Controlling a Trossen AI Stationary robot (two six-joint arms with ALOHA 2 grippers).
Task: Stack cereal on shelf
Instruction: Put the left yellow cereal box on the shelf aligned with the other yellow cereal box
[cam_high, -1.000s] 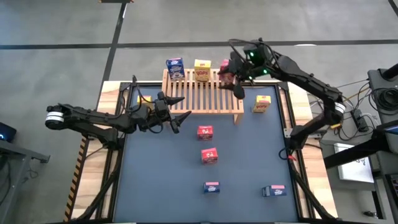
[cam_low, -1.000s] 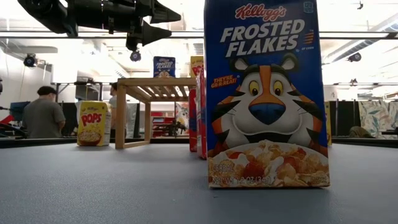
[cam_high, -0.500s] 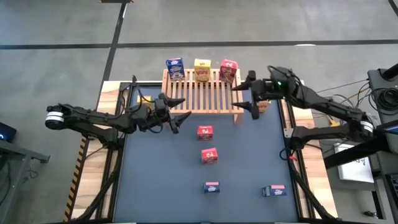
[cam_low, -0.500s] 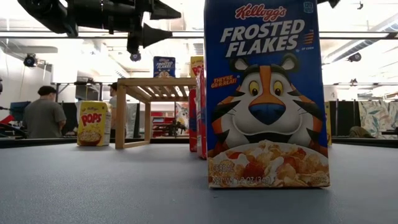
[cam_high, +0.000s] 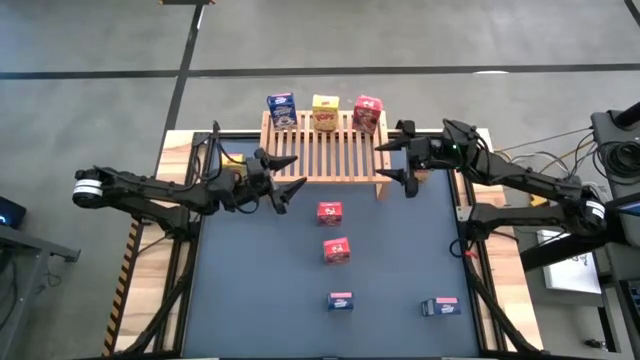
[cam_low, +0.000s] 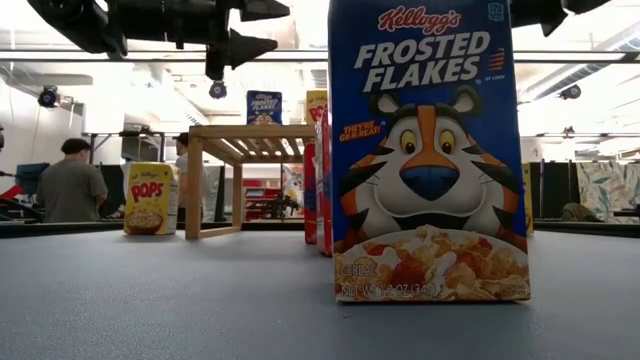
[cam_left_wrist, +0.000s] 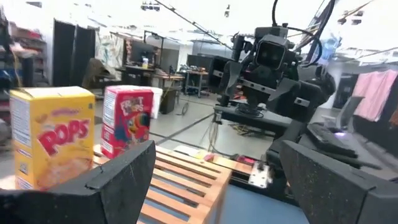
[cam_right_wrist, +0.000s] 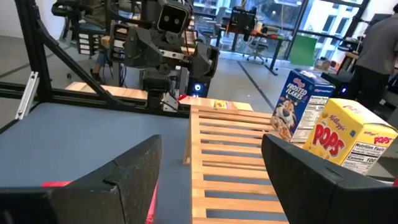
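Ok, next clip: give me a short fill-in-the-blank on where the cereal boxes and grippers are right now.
1. ____ boxes stand along the far edge of the shelf.
2. The box nearest the right gripper on that shelf is the ____ one.
3. The left gripper hovers empty, fingers ____.
4. Two ____ boxes stand on the table in front of the shelf.

Missing words: three; red; open; red

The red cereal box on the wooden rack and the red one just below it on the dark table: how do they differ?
The red cereal box on the slatted wooden rack stands upright at the rack's far edge, in a row with a blue box and a yellow box. The red cereal box on the dark table also stands upright, with another red box just in front of it. Both are small red cartons.
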